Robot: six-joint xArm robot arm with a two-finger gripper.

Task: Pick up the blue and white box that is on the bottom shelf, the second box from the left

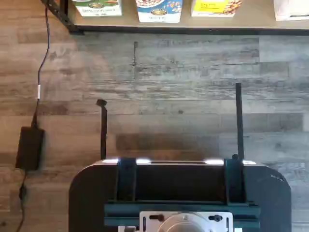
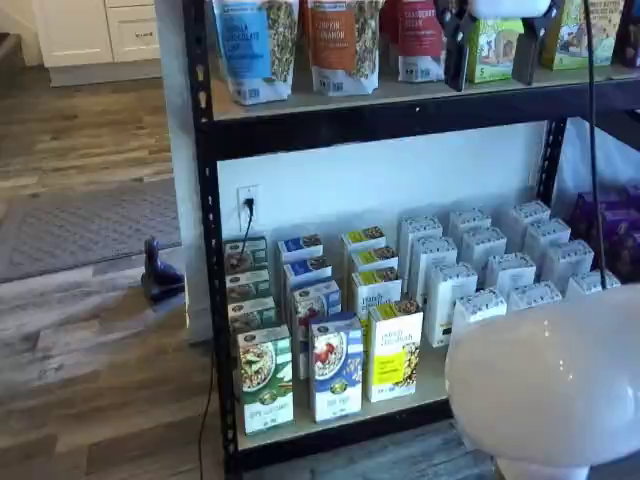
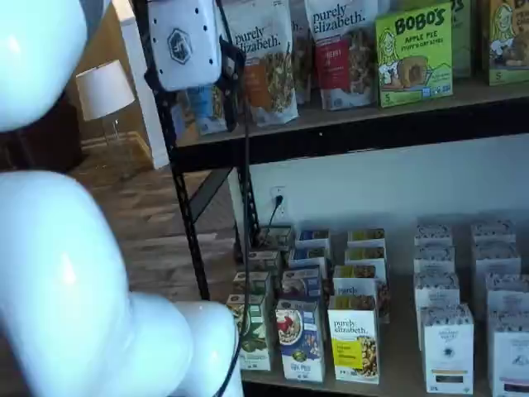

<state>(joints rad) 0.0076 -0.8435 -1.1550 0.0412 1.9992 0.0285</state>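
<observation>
The blue and white box (image 2: pixel 335 368) stands at the front of the bottom shelf (image 2: pixel 340 438), between a green-and-white carton (image 2: pixel 265 378) and a yellow carton (image 2: pixel 395 352). It also shows in a shelf view (image 3: pixel 299 339) and in the wrist view (image 1: pixel 159 10), at the shelf's front edge. My gripper (image 2: pixel 492 58) hangs high at the level of the upper shelf, far above the box. Its two black fingers (image 2: pixel 455 45) stand apart with a gap between them, and it holds nothing. Its white body shows in a shelf view (image 3: pixel 182 41).
Rows of white cartons (image 2: pixel 480 270) fill the right of the bottom shelf. Bags and boxes line the upper shelf (image 2: pixel 400 100). My white arm (image 2: pixel 550 380) bulks in front. A power adapter (image 1: pixel 30 147) and cable lie on the wood floor. A dark mount (image 1: pixel 178 193) shows in the wrist view.
</observation>
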